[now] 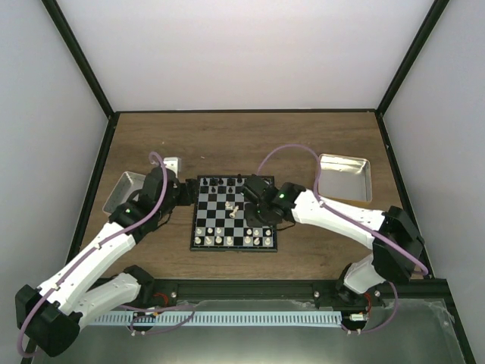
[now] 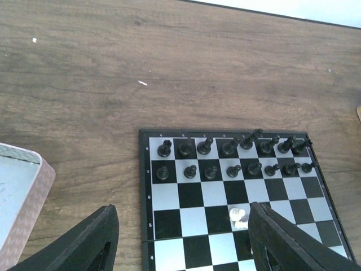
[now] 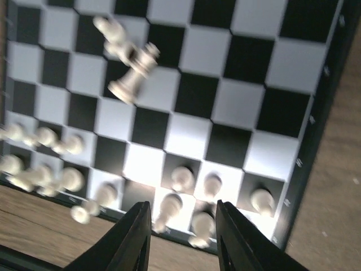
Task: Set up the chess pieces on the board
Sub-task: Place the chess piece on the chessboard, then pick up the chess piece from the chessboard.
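As released right pincer (image 3: pixel 183 220) hangs over white pawns (image 3: pixel 181 178), reaching toppled pieces (image 3: pixel 131 70) at 11 o'clock could scatter them; left pincer (image 2: pixel 183 212) released.

The table (image 1: pixel 242 144) is brown wood with a matt, visible grain. The board (image 3: pixel 203 48) looks smooth and slightly glossy; the tin tray (image 1: pixel 345 176) is shiny metal.

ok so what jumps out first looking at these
The chequered board mid-table grabs you, with the left arm and right arm bent over it from either side. Black pieces stand in two neat rows along its far edge, while two white pieces lie tipped over near its middle, apart from the rest crowding the near edge.
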`<state>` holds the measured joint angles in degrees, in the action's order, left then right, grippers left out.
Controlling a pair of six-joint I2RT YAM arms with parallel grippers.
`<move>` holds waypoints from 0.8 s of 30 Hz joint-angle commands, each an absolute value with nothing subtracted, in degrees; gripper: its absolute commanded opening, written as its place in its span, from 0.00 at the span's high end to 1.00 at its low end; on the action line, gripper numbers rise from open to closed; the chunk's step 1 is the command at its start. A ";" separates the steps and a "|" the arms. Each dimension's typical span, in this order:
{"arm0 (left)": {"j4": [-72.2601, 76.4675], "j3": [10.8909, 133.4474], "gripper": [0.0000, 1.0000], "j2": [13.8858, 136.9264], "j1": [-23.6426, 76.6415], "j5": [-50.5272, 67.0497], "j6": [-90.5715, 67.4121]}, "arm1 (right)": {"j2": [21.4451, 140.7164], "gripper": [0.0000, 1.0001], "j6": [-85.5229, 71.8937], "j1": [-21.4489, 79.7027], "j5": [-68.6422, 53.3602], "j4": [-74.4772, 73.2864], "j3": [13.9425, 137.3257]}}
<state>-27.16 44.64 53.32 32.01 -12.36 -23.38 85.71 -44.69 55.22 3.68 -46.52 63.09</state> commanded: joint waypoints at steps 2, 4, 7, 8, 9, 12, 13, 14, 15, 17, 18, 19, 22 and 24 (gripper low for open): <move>-26.65 42.79 0.35 52.50 31.82 -8.61 -26.40 | 89.35 0.66 -45.74 55.55 7.17 -35.21 68.43; -27.24 42.80 0.35 52.06 31.82 -8.89 -26.90 | 92.45 0.63 -45.53 55.55 8.57 -34.08 70.49; -27.61 42.59 0.35 51.07 31.82 -8.50 -27.58 | 97.72 0.63 -45.66 55.55 9.45 -34.18 74.92; -27.60 42.56 0.35 50.72 31.79 -8.14 -27.65 | 99.46 0.63 -45.69 55.52 9.08 -34.03 75.99; -27.71 42.46 0.35 50.53 31.81 -7.96 -27.73 | 100.99 0.62 -45.69 55.54 8.84 -33.98 76.81; -29.11 42.74 0.35 49.99 31.78 -10.51 -28.01 | 104.75 0.57 -45.70 55.61 9.18 -34.90 78.58; -30.38 43.12 0.35 49.77 31.81 -13.51 -28.95 | 105.70 0.56 -45.55 55.57 9.42 -35.16 78.85; -31.88 43.89 0.35 49.54 31.82 -16.94 -29.69 | 106.55 0.56 -45.45 55.56 9.56 -35.30 78.97; -33.02 44.44 0.35 49.38 31.82 -19.52 -29.94 | 106.87 0.55 -45.32 55.59 9.70 -35.45 78.96; -34.04 45.28 0.34 48.70 31.82 -22.51 -29.71 | 107.21 0.55 -45.19 55.63 9.71 -35.38 78.70; -34.04 45.55 0.33 48.24 31.82 -23.08 -29.52 | 107.26 0.54 -45.16 55.58 9.71 -35.13 78.50; -33.76 45.66 0.33 47.72 31.82 -23.19 -29.31 | 107.43 0.54 -45.02 55.63 9.55 -34.96 78.42; -32.67 45.37 0.32 46.48 31.82 -23.25 -29.25 | 108.19 0.53 -44.66 55.61 9.03 -34.99 78.55; -32.27 45.18 0.31 46.00 31.82 -23.20 -29.42 | 108.74 0.53 -44.42 55.63 8.80 -35.19 78.51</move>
